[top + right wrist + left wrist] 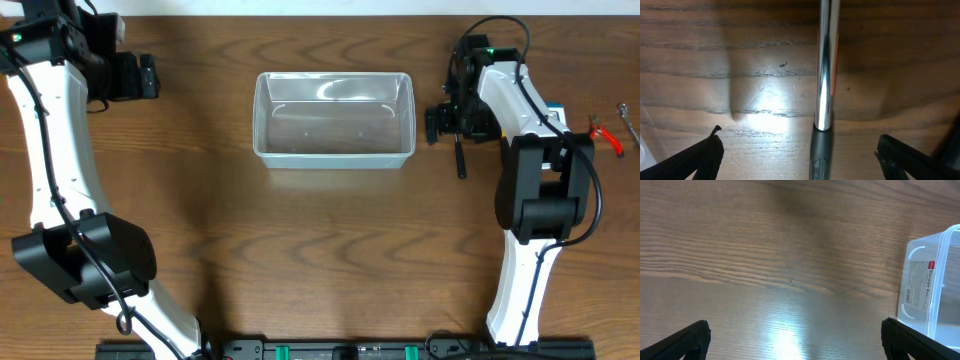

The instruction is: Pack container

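Note:
The container (333, 118) is a clear plastic tub with nothing in it, at the back middle of the wooden table; its labelled end (932, 280) shows at the right of the left wrist view. My left gripper (148, 76) hovers open at the far back left, over bare wood (796, 330), well left of the tub. My right gripper (452, 122) is open just right of the tub, straddling a screwdriver. Its chrome shaft (825, 65) and black handle (820, 155) lie between the fingers, touching neither. The handle (461, 160) sticks out toward the front.
Red-handled pliers (605, 135) and a small metal wrench (627, 118) lie at the far right edge. A blue-and-white box (557, 108) is mostly hidden behind the right arm. Both arm bases stand at the front edge, well in from the corners.

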Controlling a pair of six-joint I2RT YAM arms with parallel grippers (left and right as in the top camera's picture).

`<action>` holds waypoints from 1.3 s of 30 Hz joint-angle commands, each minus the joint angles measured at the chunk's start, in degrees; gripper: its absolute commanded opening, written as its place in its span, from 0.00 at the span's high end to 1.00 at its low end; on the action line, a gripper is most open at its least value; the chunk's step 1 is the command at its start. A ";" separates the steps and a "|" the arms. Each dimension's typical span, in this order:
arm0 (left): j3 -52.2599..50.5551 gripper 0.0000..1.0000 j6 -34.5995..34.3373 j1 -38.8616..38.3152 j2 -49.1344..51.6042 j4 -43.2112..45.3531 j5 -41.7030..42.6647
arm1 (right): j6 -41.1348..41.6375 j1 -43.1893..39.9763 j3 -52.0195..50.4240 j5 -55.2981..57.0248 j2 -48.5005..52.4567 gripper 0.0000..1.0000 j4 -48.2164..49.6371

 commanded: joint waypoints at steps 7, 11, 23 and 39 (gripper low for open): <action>0.04 0.02 0.33 0.20 -0.17 -0.17 -0.48 | -0.52 -0.70 -0.22 -0.22 0.17 0.01 0.15; 0.04 0.02 0.33 0.20 -0.17 -0.17 -0.50 | -0.57 -0.92 -0.22 -0.20 0.17 0.01 0.15; 0.04 0.02 0.33 0.20 -0.17 -0.17 -0.48 | -2.49 -2.25 -0.22 -0.22 0.17 0.01 0.96; 0.04 0.02 0.33 0.20 -0.17 -0.17 -0.48 | -4.22 -1.99 -0.22 -0.22 2.95 0.01 4.68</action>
